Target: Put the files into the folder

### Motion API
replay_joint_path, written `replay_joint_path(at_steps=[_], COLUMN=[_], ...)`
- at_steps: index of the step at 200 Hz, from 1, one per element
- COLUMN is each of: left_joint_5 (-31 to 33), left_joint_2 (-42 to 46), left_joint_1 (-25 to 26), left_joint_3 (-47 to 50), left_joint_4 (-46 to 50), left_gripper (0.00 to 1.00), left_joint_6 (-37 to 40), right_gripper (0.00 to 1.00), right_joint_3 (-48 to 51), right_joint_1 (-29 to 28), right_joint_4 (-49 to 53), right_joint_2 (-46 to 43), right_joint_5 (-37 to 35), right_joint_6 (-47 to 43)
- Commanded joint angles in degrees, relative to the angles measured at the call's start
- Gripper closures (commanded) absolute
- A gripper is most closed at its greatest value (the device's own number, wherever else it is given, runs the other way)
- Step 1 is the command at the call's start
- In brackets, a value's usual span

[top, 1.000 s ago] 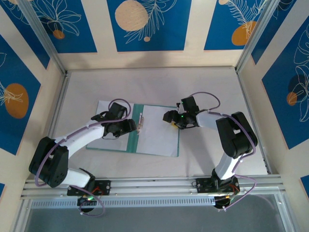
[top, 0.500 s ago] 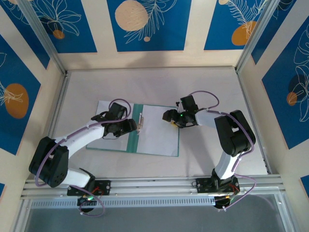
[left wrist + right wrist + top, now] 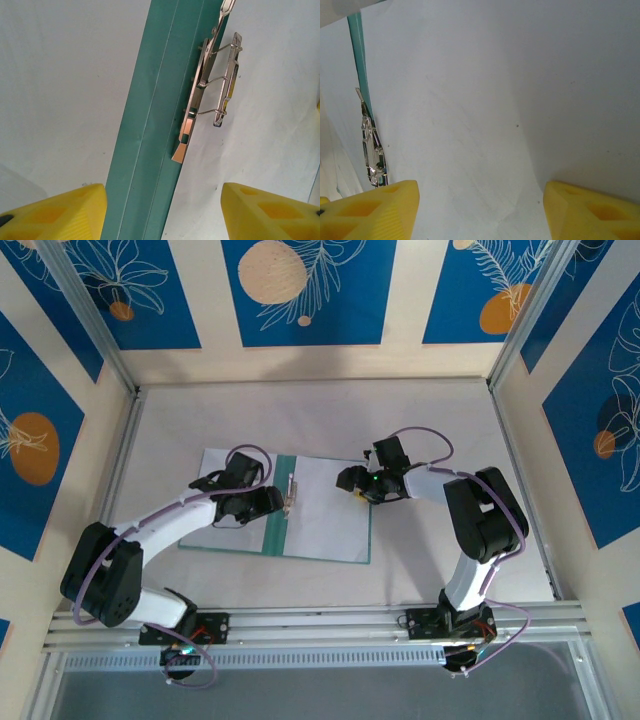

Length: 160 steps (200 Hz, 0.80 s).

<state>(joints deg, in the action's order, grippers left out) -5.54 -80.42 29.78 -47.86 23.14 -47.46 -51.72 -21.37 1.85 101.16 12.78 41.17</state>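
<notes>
The teal folder lies open and flat on the table, its spine running front to back. White paper covers its right half, and its left half is white too; I cannot tell sheet from lining there. My left gripper hovers open over the spine, its yellow fingertips wide apart beside the metal clip. My right gripper stands open over the right-hand white sheet, nothing between its pads. The clip and a teal strip lie to its left.
The folder sits mid-table on a pale grey tabletop. Walls with blue panels close in the back and both sides, with metal rails along the edges. A metal bar with both arm bases runs along the front.
The right arm has crept very slightly toward the folder's back edge. The left arm and the folder hold still.
</notes>
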Motion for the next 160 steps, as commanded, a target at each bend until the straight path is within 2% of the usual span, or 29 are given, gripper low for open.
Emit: replay_joint_path(at_steps=[1, 95, 125, 160], left_joint_5=[-0.96, -1.57, -1.12, 3.20], left_joint_2=[-0.80, -2.00, -3.85, -5.39], left_joint_1=[-0.81, -0.78, -0.78, -2.74], left_joint_3=[-0.20, -1.18, -3.69, -7.36], left_joint_4=[-0.17, -0.86, -1.35, 2.90], left_gripper=[0.38, 0.38, 0.37, 0.34], left_joint_6=[0.78, 1.19, 6.95, 11.93], right_gripper=[0.32, 0.32, 0.32, 0.32], right_joint_3=[-1.64, -4.61, -4.65, -4.76], right_joint_1=[0.04, 1.09, 1.53, 2.67], right_joint_4=[2.79, 6.15, 6.95, 8.22], right_joint_2=[-0.43, -3.64, -6.13, -10.16], right_joint_5=[-0.49, 0.82, 2.09, 4.77], right_joint_6=[-1.21, -1.27, -1.12, -1.27])
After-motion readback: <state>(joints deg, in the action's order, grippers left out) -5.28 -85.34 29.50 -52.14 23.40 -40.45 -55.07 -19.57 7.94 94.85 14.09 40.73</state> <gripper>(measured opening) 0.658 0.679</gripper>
